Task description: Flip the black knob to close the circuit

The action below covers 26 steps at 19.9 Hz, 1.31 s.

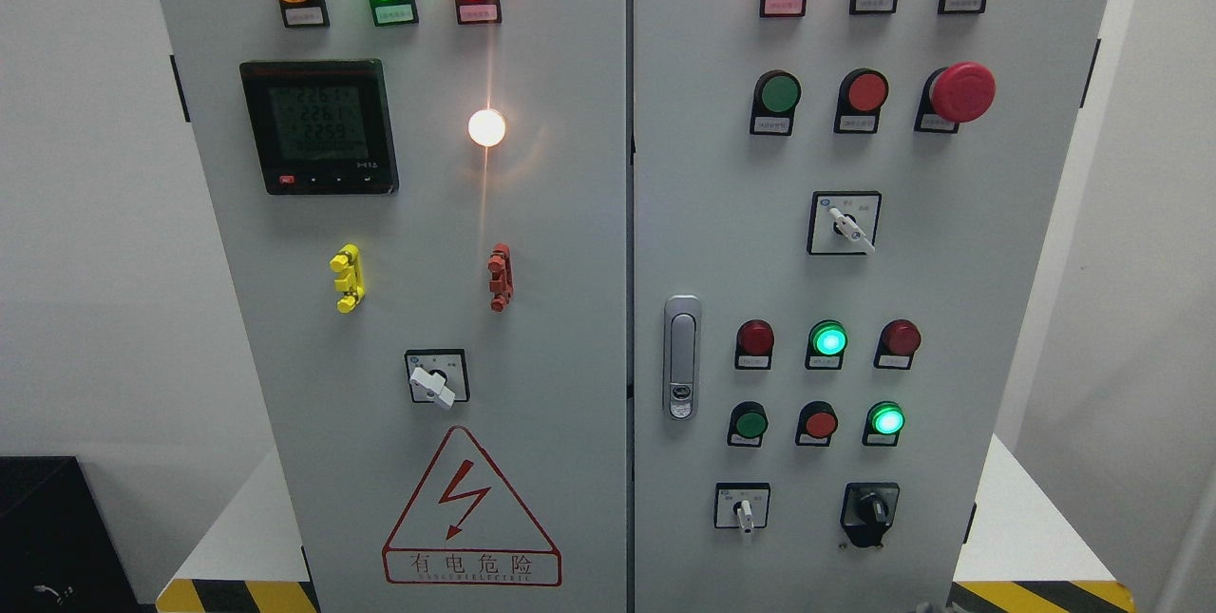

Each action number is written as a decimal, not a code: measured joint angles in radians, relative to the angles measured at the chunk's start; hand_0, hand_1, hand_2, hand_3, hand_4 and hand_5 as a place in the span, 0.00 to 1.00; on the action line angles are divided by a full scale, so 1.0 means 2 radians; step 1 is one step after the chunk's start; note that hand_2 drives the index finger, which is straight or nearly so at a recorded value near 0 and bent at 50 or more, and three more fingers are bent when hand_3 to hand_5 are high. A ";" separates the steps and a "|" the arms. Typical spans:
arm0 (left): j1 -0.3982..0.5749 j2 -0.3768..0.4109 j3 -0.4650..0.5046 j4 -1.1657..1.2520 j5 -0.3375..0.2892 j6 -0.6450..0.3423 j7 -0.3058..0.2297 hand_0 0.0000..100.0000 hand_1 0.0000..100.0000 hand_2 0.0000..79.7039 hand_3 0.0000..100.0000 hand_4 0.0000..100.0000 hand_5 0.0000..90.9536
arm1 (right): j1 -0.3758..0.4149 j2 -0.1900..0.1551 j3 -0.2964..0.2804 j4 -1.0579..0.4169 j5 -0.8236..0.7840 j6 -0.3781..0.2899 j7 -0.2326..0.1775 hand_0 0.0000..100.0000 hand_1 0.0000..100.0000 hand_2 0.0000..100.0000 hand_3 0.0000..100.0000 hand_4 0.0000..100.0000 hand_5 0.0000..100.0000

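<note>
The black knob (869, 510) sits at the lower right of the grey cabinet's right door (950, 309), its handle pointing down and slightly right. To its left is a small white selector switch (743, 510). Only a small grey tip of the robot hand shows at the bottom edge of the head view.
The right door carries a white lever switch (848, 225), a red mushroom stop button (961, 92), rows of red and green buttons and lamps, and a door latch (681, 356). The left door (399, 309) has a digital meter (318, 126), a white knob (434, 383) and a warning triangle (470, 508).
</note>
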State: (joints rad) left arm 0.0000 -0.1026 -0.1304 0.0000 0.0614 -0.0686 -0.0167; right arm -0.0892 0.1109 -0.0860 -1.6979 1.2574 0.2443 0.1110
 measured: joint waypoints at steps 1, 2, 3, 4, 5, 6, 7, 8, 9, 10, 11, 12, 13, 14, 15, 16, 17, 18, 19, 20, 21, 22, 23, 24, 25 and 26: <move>0.000 0.000 0.000 0.000 0.000 0.000 0.000 0.12 0.56 0.00 0.00 0.00 0.00 | -0.004 0.000 0.000 0.000 0.004 0.001 0.003 0.00 0.00 0.92 1.00 0.93 1.00; 0.000 0.000 0.000 0.000 0.000 0.000 0.000 0.12 0.56 0.00 0.00 0.00 0.00 | -0.008 0.000 0.000 0.000 0.007 0.001 0.005 0.00 0.01 0.92 1.00 0.93 0.99; 0.000 0.000 0.000 0.000 0.000 0.000 0.000 0.12 0.56 0.00 0.00 0.00 0.00 | -0.012 0.000 0.000 0.000 0.012 0.003 0.010 0.00 0.01 0.92 1.00 0.93 0.99; 0.000 0.000 0.000 0.000 0.000 0.000 0.000 0.12 0.56 0.00 0.00 0.00 0.00 | -0.014 0.000 -0.001 0.000 0.015 0.006 0.014 0.00 0.01 0.92 1.00 0.93 0.99; 0.000 0.000 0.000 0.000 0.000 0.000 0.000 0.12 0.56 0.00 0.00 0.00 0.00 | -0.018 0.000 -0.001 0.000 0.019 0.009 0.019 0.00 0.01 0.92 1.00 0.93 0.99; 0.000 0.000 0.000 0.000 0.000 0.000 0.000 0.12 0.56 0.00 0.00 0.00 0.00 | -0.021 0.000 -0.001 -0.001 0.023 0.012 0.025 0.00 0.01 0.92 1.00 0.93 0.99; 0.000 0.000 0.000 0.000 0.000 0.000 0.000 0.12 0.56 0.00 0.00 0.00 0.00 | -0.024 0.000 -0.001 -0.001 0.026 0.015 0.028 0.00 0.01 0.92 1.00 0.93 0.99; 0.000 0.000 0.000 0.000 0.000 0.000 0.000 0.12 0.56 0.00 0.00 0.00 0.00 | -0.026 0.000 -0.001 -0.001 0.029 0.016 0.031 0.00 0.01 0.92 1.00 0.93 0.99; 0.000 0.000 0.000 0.000 0.000 0.000 0.000 0.12 0.56 0.00 0.00 0.00 0.00 | -0.029 -0.001 -0.001 -0.001 0.032 0.018 0.034 0.00 0.01 0.92 1.00 0.93 0.99; 0.000 0.000 0.000 0.000 0.000 0.000 0.000 0.12 0.56 0.00 0.00 0.00 0.00 | -0.032 -0.001 -0.002 -0.001 0.034 0.019 0.035 0.00 0.02 0.92 1.00 0.93 0.99; 0.000 0.000 0.000 0.000 0.000 0.000 0.000 0.12 0.56 0.00 0.00 0.00 0.00 | -0.035 -0.001 -0.002 -0.001 0.036 0.019 0.036 0.00 0.02 0.92 1.00 0.93 0.99; 0.000 0.000 0.000 0.000 0.000 0.000 0.000 0.12 0.56 0.00 0.00 0.00 0.00 | -0.038 -0.001 -0.002 -0.001 0.038 0.019 0.039 0.00 0.02 0.92 1.00 0.93 0.99; 0.000 0.000 0.000 0.000 0.000 0.000 0.000 0.12 0.56 0.00 0.00 0.00 0.00 | -0.042 -0.001 -0.002 -0.001 0.039 0.020 0.040 0.00 0.02 0.92 1.00 0.93 0.99; 0.000 0.000 0.000 0.000 0.000 0.000 0.000 0.12 0.56 0.00 0.00 0.00 0.00 | -0.044 -0.001 -0.002 -0.001 0.040 0.020 0.041 0.00 0.02 0.92 1.00 0.93 0.99; 0.000 0.000 0.000 0.000 0.000 0.000 0.000 0.12 0.56 0.00 0.00 0.00 0.00 | -0.047 -0.001 -0.002 -0.001 0.042 0.022 0.041 0.00 0.02 0.92 1.00 0.93 0.99; 0.000 0.000 0.000 0.000 0.000 0.000 0.000 0.12 0.56 0.00 0.00 0.00 0.00 | -0.049 -0.001 -0.002 -0.001 0.043 0.022 0.043 0.00 0.02 0.91 1.00 0.93 0.99; 0.000 0.000 0.000 0.000 0.000 0.000 0.000 0.12 0.56 0.00 0.00 0.00 0.00 | -0.050 -0.001 -0.002 -0.001 0.045 0.023 0.046 0.00 0.02 0.91 1.00 0.93 0.99; 0.000 0.000 0.000 0.000 0.000 0.000 0.000 0.12 0.56 0.00 0.00 0.00 0.00 | -0.052 -0.001 -0.003 0.000 0.046 0.023 0.048 0.00 0.02 0.91 1.00 0.93 0.99; 0.000 0.000 0.000 0.000 0.000 0.000 0.000 0.12 0.56 0.00 0.00 0.00 0.00 | -0.053 -0.001 -0.003 0.000 0.048 0.024 0.050 0.00 0.01 0.92 1.00 0.93 0.99; 0.000 0.000 0.000 0.000 0.000 0.000 0.000 0.12 0.56 0.00 0.00 0.00 0.00 | -0.055 -0.002 -0.003 0.000 0.049 0.024 0.051 0.00 0.01 0.92 1.00 0.93 0.99; 0.000 0.000 0.000 0.000 0.000 0.000 0.000 0.12 0.56 0.00 0.00 0.00 0.00 | -0.057 -0.002 -0.003 0.000 0.050 0.025 0.052 0.00 0.01 0.92 1.00 0.93 0.99; 0.000 0.000 0.000 0.000 0.000 0.000 0.000 0.12 0.56 0.00 0.00 0.00 0.00 | -0.060 -0.002 -0.004 0.000 0.051 0.028 0.053 0.00 0.01 0.91 1.00 0.93 0.99; 0.000 0.000 0.000 0.000 0.000 0.000 0.000 0.12 0.56 0.00 0.00 0.00 0.00 | -0.062 -0.002 -0.004 0.000 0.051 0.029 0.053 0.00 0.01 0.91 1.00 0.93 0.99; 0.000 0.000 0.000 0.000 0.000 0.000 0.000 0.12 0.56 0.00 0.00 0.00 0.00 | -0.064 -0.002 -0.004 0.000 0.052 0.031 0.054 0.00 0.01 0.91 1.00 0.93 0.99; 0.000 0.000 0.000 0.000 0.000 0.000 0.000 0.12 0.56 0.00 0.00 0.00 0.00 | -0.066 -0.003 -0.004 0.001 0.052 0.032 0.055 0.00 0.01 0.91 1.00 0.93 0.99; 0.000 0.000 0.000 0.000 0.000 0.000 0.000 0.12 0.56 0.00 0.00 0.00 0.00 | -0.068 -0.003 -0.005 0.001 0.053 0.033 0.055 0.00 0.01 0.91 1.00 0.93 0.99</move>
State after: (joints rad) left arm 0.0000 -0.1025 -0.1304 0.0000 0.0613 -0.0686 -0.0167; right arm -0.2260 0.1047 -0.0955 -1.6957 1.3628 0.3096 0.2205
